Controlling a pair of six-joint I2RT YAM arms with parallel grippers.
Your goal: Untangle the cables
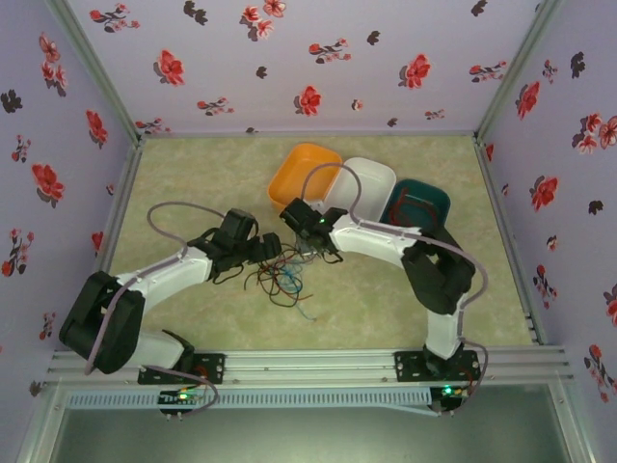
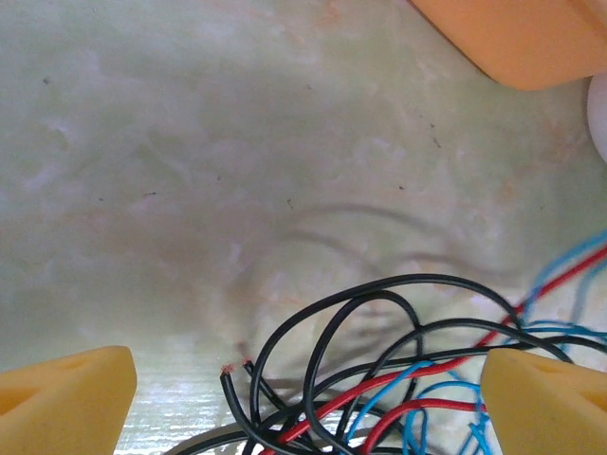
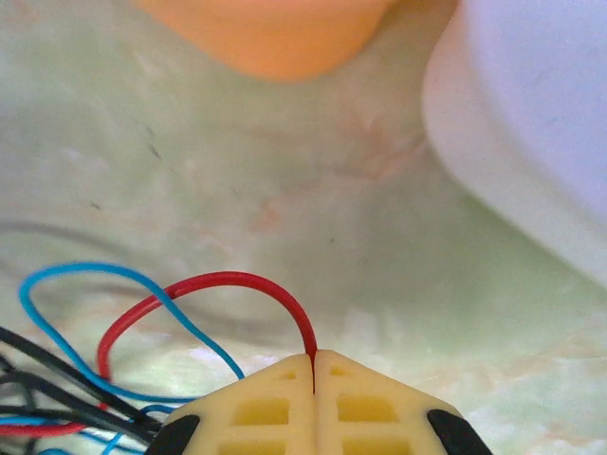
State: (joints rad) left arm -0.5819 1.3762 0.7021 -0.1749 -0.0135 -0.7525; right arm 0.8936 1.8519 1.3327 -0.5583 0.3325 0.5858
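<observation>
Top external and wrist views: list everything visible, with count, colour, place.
orange tray: one, orange, far side, leftmost of the row
white tray: one, white, middle of the row
teal tray: one, teal, rightmost
red cable: one, red, central tangle
black cable: one, black, same tangle
blue cable: one, blue, same tangle
table: one, pale green
left gripper: one, yellow fingers, open over the tangle
right gripper: one, yellow fingers, shut on the red cable

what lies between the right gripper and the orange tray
In the right wrist view, the red cable loops out of the shut right gripper; beyond it, bare table to the orange tray.
</observation>
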